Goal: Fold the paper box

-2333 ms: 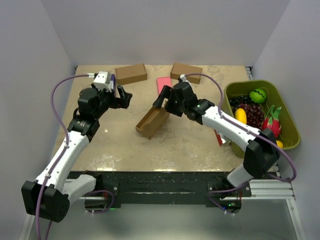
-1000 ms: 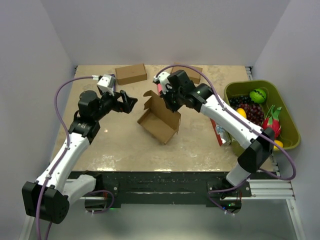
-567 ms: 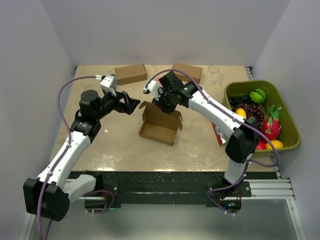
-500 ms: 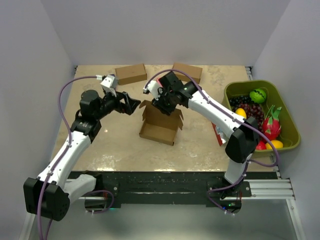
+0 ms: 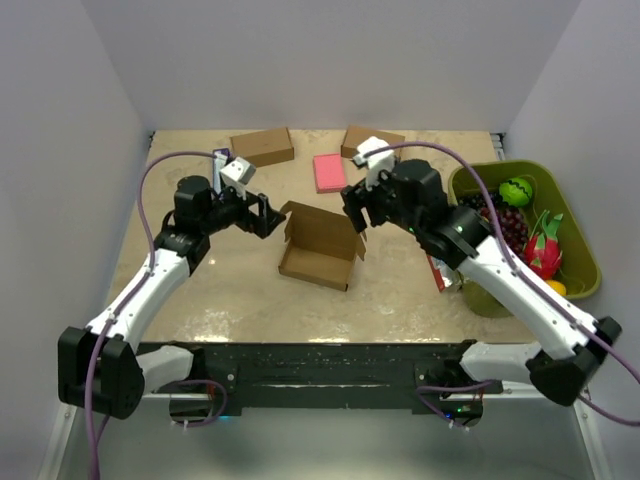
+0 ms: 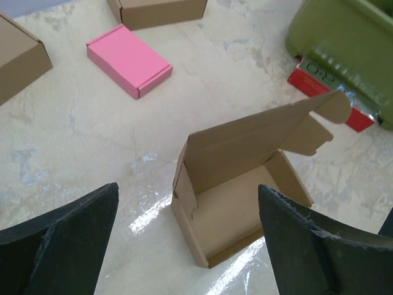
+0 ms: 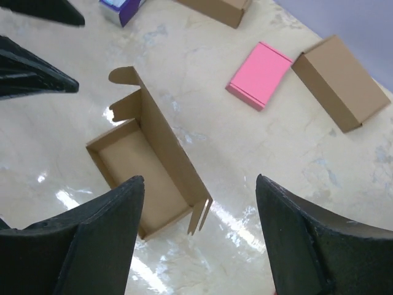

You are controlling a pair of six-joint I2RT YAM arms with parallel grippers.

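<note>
Paper box (image 5: pixel 318 255) sits on the surface (image 5: pixel 230 295), in the middle, between the two arms. It is open on top. Its lid stands up along the far side, and the lid has a small tab at each end. The low walls are folded up, so the box looks like a little tray.

The left gripper (image 5: pixel 270 218) is just left of the box and points at it. Its fingers are spread wide and hold nothing. It does not touch the box.

The right gripper (image 5: pixel 355 208) hangs over the far right corner of the box. Its fingers are spread wide too, and nothing is in them. The box lies below it, apart from it.

A pink pad (image 5: pixel 329 171) lies flat farther back. One brown box (image 5: pixel 262 147) lies to its left and one more brown box (image 5: pixel 372 143) to its right. A green bin (image 5: pixel 590 250) with fruit stands at the right side. A red pack (image 6: pixel 331 92) lies right by the bin.
</note>
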